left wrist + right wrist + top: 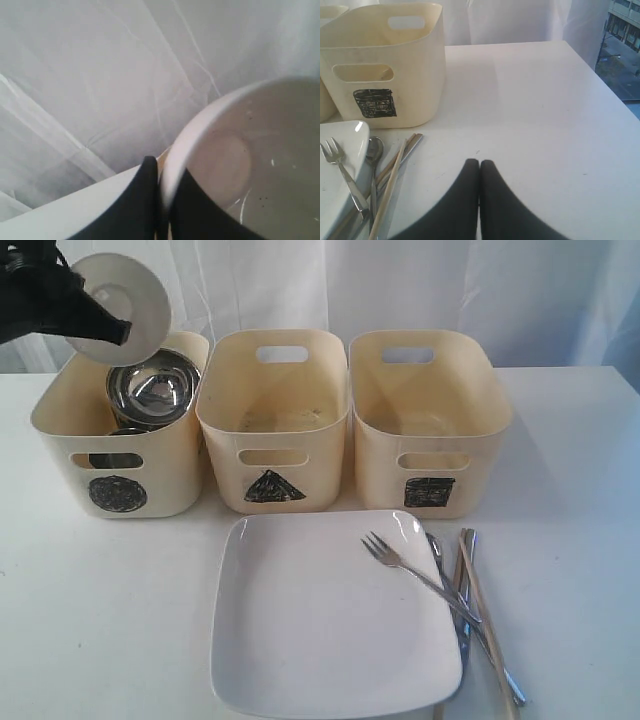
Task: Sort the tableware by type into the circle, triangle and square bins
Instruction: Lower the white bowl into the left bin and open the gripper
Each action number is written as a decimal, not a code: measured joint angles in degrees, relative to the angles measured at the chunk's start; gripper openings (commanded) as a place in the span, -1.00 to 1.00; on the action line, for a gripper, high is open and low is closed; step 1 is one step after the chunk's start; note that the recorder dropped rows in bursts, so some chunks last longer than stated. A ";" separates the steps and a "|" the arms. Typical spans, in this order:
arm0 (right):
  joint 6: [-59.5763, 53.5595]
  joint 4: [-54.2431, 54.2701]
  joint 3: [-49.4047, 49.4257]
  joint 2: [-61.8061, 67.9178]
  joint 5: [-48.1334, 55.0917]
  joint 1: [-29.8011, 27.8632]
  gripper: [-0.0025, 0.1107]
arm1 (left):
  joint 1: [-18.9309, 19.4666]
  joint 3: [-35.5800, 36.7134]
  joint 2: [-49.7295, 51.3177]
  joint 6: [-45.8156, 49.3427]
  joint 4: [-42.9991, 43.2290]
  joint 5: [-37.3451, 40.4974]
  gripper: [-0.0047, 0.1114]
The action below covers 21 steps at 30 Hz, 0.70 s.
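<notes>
My left gripper (118,332) is shut on the rim of the small white bowl (118,306), held tilted above the circle bin (60,415). In the left wrist view its black fingers (142,200) pinch the bowl's rim (175,155). Inside the circle bin lies a steel bowl (155,390) on other steel pieces. The triangle bin (225,435) and the square bin (480,440) stand beside it. The large square white plate (320,625) lies in front, a fork (400,565) resting on its corner. Wooden chopsticks (485,625) and more cutlery (462,590) lie to its right. My right gripper (479,165) is shut and empty over bare table.
A white curtain hangs behind the bins. In the right wrist view the table's right edge (600,80) runs near a window with buildings outside. Bare white tabletop (530,115) spreads right of the square bin (410,65).
</notes>
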 measured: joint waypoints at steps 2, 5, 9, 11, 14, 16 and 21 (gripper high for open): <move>0.00 0.00 0.00 0.00 0.00 0.00 -0.96 | 0.37 0.00 2.07 -0.12 0.00 0.00 -0.86; 0.00 0.00 0.00 0.00 0.00 0.00 -0.96 | 0.49 0.00 5.16 -0.12 0.18 0.00 -0.86; 0.00 0.00 0.00 0.00 0.00 0.00 -0.96 | 0.49 0.00 9.40 -0.21 1.53 0.00 -0.86; 0.00 0.00 0.00 0.00 0.00 0.00 -0.96 | 0.49 0.00 10.53 -0.49 3.41 -0.13 -0.86; 0.00 0.00 0.00 0.00 0.00 0.00 -0.96 | 0.49 0.00 10.78 -1.75 4.32 -0.62 -0.66; 0.00 0.00 0.00 0.00 0.00 0.00 -0.96 | 0.49 0.00 10.78 -2.02 4.78 -0.62 -0.45; 0.00 0.00 0.00 0.00 0.00 0.00 -0.96 | 0.49 0.00 10.82 -5.32 5.76 -0.62 0.11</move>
